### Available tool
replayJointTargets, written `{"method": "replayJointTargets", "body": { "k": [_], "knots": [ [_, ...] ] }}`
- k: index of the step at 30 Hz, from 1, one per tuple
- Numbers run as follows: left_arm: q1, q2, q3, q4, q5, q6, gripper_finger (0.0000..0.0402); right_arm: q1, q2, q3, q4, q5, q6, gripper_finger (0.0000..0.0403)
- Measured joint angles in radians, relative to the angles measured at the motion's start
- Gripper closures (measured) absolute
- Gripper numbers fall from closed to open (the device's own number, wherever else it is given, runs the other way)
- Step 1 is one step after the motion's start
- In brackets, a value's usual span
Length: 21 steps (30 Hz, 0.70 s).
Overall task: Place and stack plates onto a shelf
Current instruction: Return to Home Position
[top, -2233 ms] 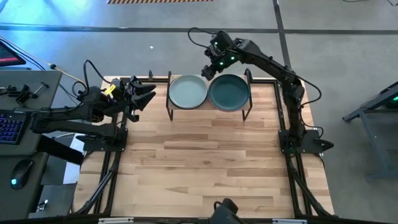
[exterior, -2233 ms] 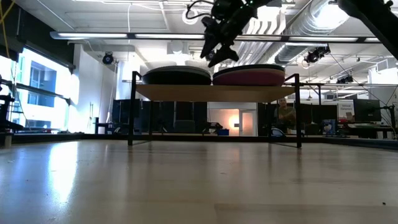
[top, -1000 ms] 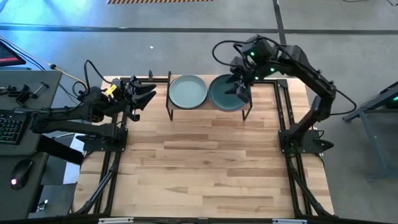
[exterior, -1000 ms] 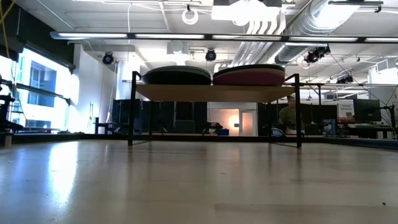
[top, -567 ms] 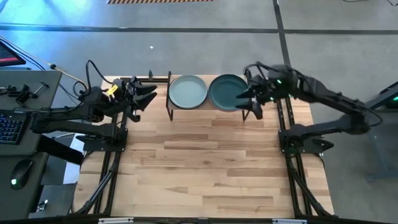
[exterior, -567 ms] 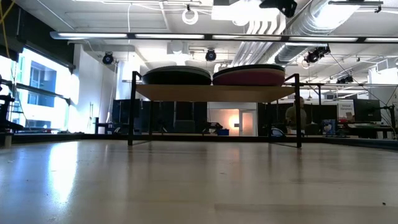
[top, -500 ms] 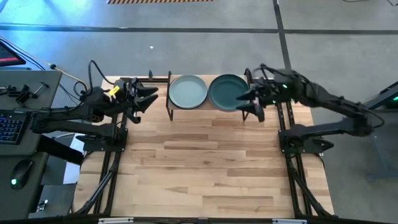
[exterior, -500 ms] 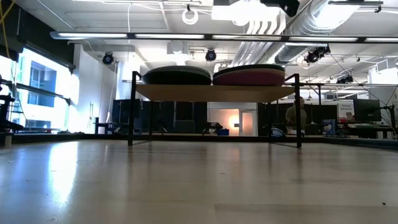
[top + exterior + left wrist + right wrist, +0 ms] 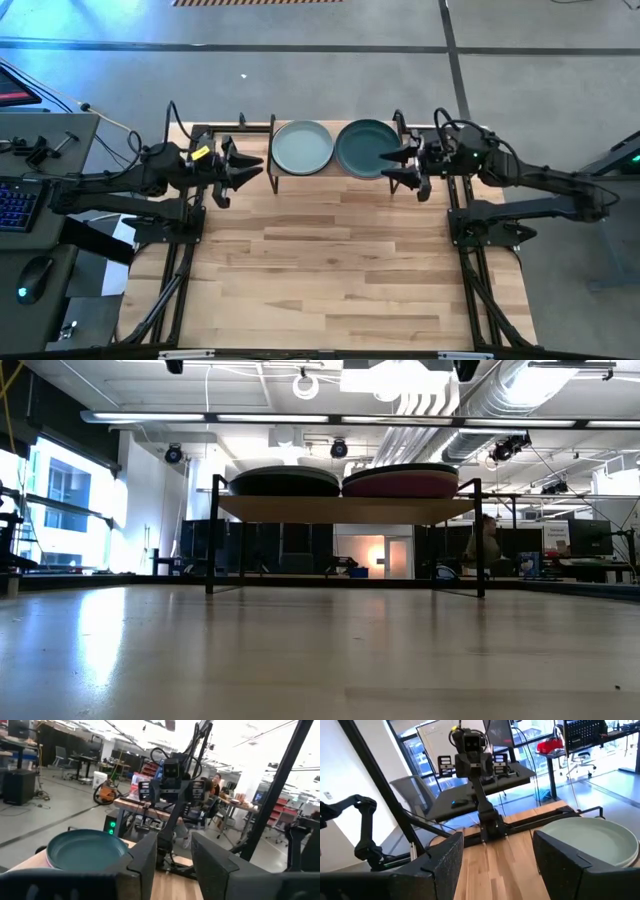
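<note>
Now the shelf (image 9: 345,508) holds two stacks, with a pale plate (image 9: 302,147) and a teal plate (image 9: 366,148) on top. My left claw (image 9: 248,168) and right claw (image 9: 392,167) hang partly open and empty, one at either end. The right one is just beside the shelf, so I judge a careless swing could clip it and jolt the stacks.

The shelf (image 9: 345,509) stands at the counter's (image 9: 330,260) far edge, midway across. On it the left stack (image 9: 302,147) and right stack (image 9: 367,148) of plates sit side by side. The left pincer (image 9: 252,170) hangs just left of the shelf, the right pincer (image 9: 388,168) just right.
</note>
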<state>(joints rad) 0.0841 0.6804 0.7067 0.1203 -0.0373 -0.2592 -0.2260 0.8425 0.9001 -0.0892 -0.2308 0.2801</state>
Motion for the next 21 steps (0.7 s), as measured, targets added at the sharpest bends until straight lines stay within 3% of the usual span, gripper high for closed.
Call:
{"method": "replayJointTargets", "body": {
  "k": [6,12,21],
  "knots": [
    [0.000,0.000,0.000,-0.008,0.007,0.006,0.0327,0.000,0.025,0.000,-0.001,0.003,0.000,0.0181],
    [0.000,-0.001,0.000,0.003,0.010,0.019,0.0393,0.000,0.036,0.001,-0.003,0.002,0.009,0.0181],
    [0.000,0.000,0.000,0.036,0.010,0.020,0.0401,0.000,0.034,0.002,-0.003,0.001,0.009,0.0181]
  ]
}}
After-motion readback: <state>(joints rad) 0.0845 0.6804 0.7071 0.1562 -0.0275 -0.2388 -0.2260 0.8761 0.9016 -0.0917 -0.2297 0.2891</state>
